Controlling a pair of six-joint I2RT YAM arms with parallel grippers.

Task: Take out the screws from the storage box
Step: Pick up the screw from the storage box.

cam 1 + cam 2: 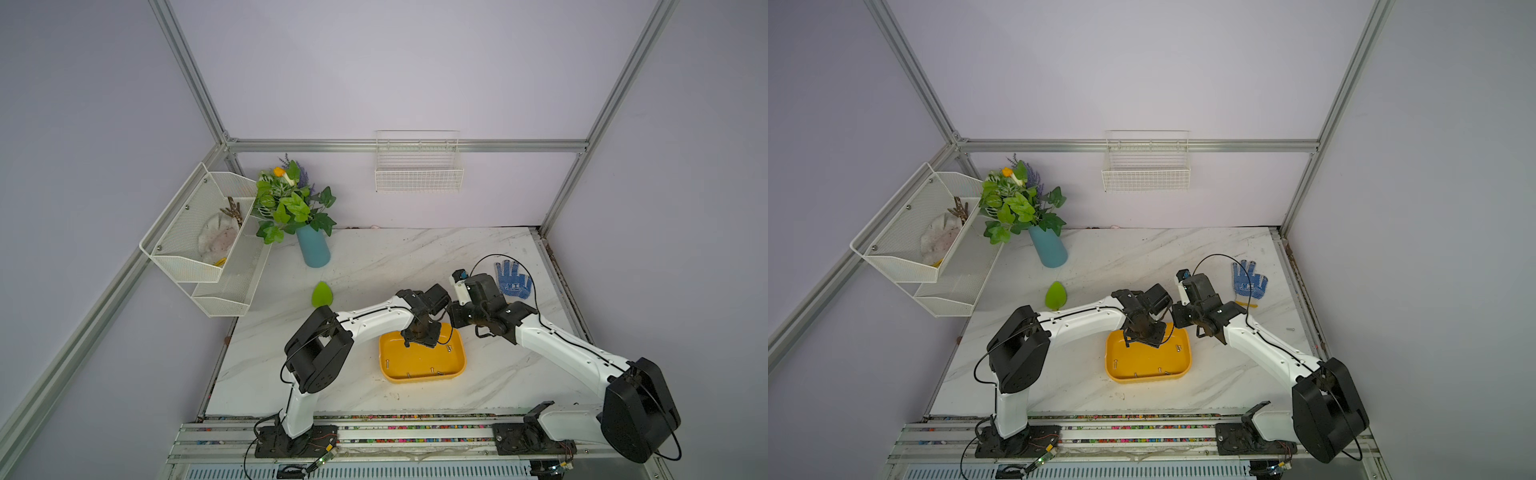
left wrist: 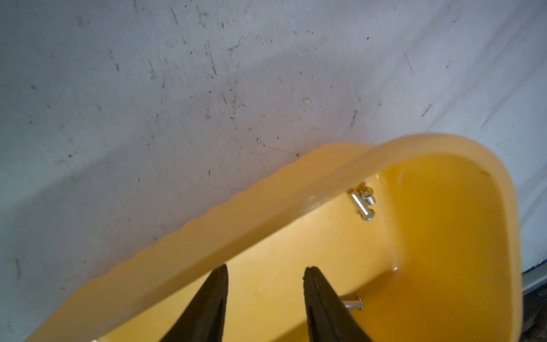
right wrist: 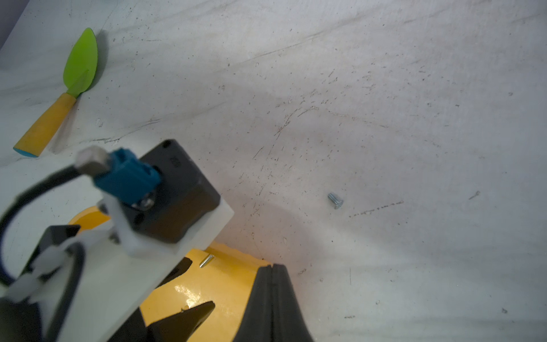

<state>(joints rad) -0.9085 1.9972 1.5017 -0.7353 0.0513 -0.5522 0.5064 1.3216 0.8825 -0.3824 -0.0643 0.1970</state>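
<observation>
storage box: glossy yellow plastic, rounded corners, far rim covered by left arm | screws: short silvery pins | left gripper: jaws apart, empty | right gripper: closed, empty

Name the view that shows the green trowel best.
The right wrist view: the trowel shows whole, green blade and yellow handle. In both top views only its blade shows; the left arm hides the handle. The left wrist view misses it.
</observation>
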